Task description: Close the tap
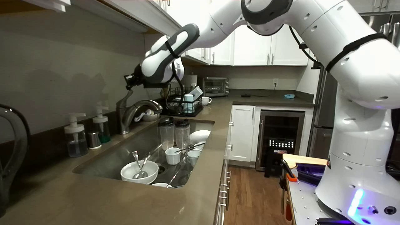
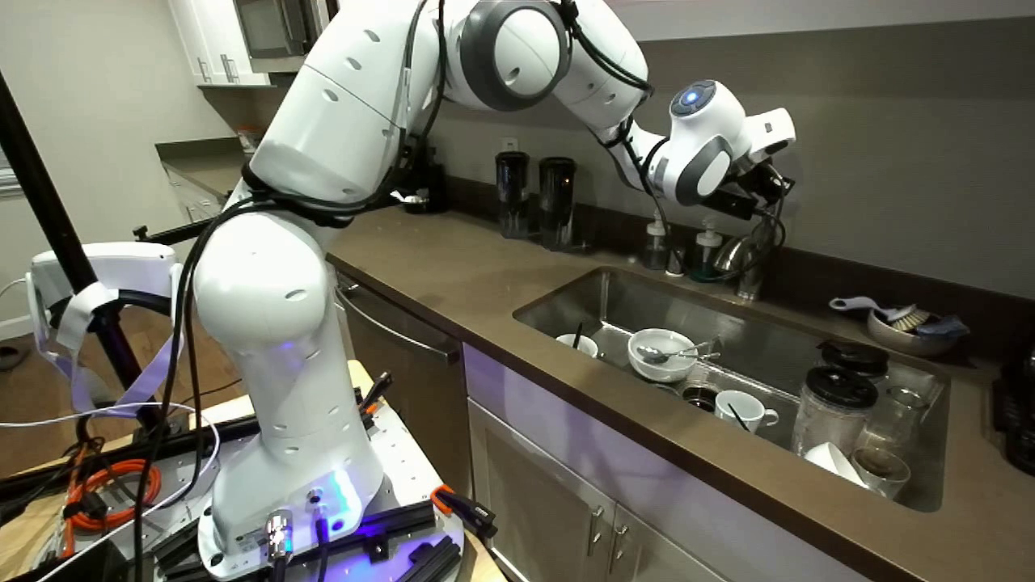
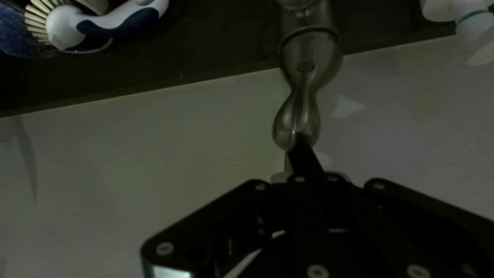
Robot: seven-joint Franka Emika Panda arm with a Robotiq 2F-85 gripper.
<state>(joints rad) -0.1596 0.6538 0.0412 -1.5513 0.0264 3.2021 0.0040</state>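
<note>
Bowl (image 2: 661, 371) in sink (image 1: 118, 159), tap (image 1: 126, 119) behind sink, dispensers (image 1: 76, 142) beside tap

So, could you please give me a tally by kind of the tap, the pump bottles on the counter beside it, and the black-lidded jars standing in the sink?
Tap: 1
Pump bottles: 2
Black-lidded jars: 2
Total: 5

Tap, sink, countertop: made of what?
Tap: looks like metal, satin finish, soft streaked highlights; plating unclear.
Sink: probably stainless steel, dull gray walls with hazy reflections.
Countertop: smooth brown surface with a faint sheen; stone or composite, can't tell which.
</note>
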